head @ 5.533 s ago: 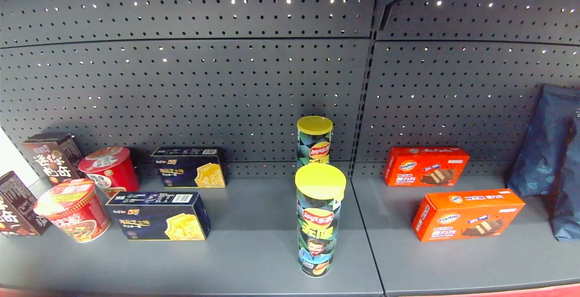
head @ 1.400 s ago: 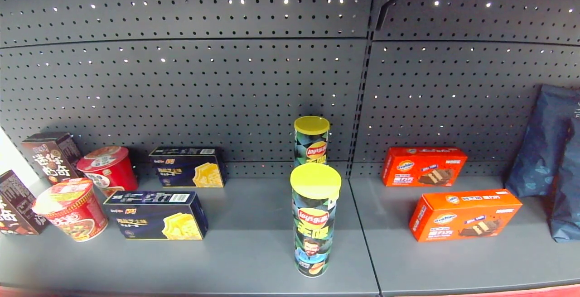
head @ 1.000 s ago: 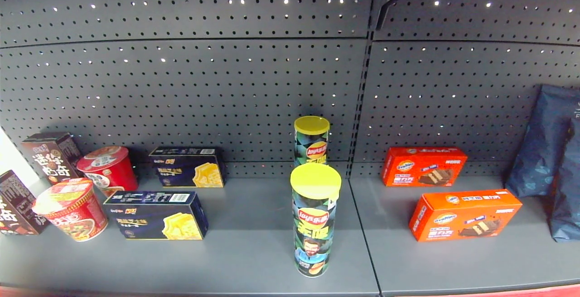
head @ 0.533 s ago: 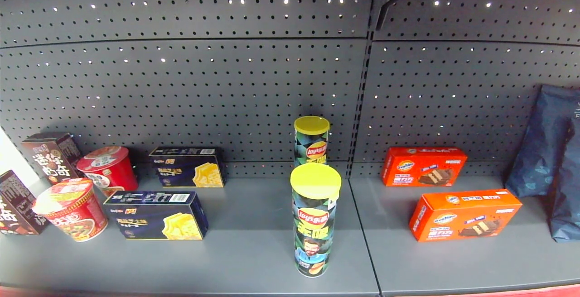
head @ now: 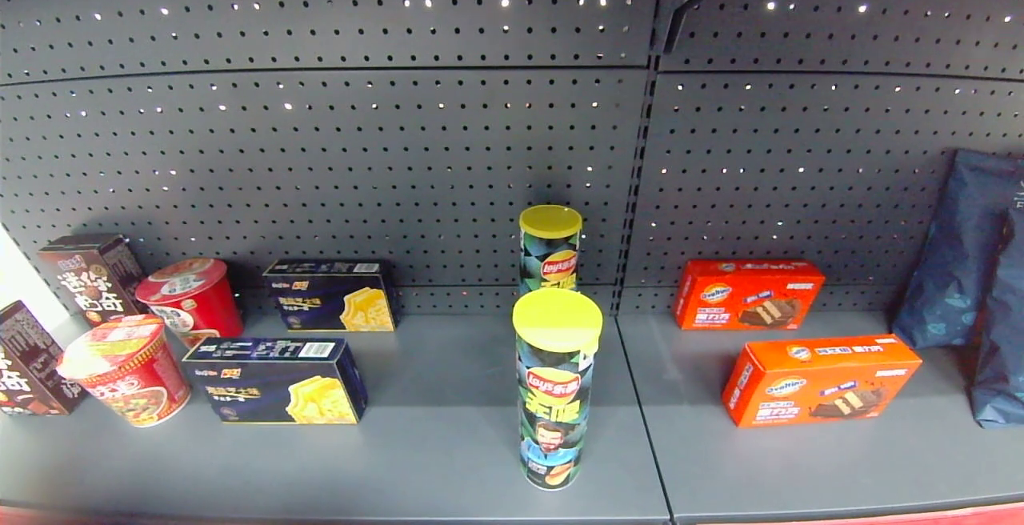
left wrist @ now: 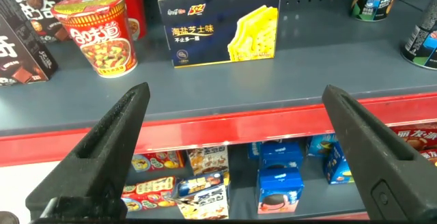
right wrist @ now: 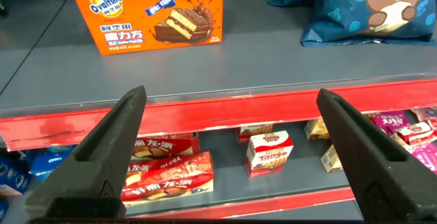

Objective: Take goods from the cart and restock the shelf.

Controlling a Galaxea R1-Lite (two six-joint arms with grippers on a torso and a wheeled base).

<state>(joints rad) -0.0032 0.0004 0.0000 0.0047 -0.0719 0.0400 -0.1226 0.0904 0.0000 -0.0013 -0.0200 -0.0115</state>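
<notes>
The grey shelf holds goods in rows. Two yellow-lidded chip cans stand in the middle, the front can before the rear can. To the left lie two dark blue boxes, two red noodle cups and brown boxes. On the right lie two orange boxes and blue bags. My left gripper is open in front of the shelf's red edge, facing a dark blue box. My right gripper is open, facing an orange box.
Below the red front edge a lower shelf carries more boxed goods and blue packets. Bare shelf surface lies between the chip cans and the orange boxes. A perforated back panel closes the rear.
Since the oldest frame the whole head view has shifted slightly, so the camera moved. The goods keep their places, and nothing differs across the last second.
</notes>
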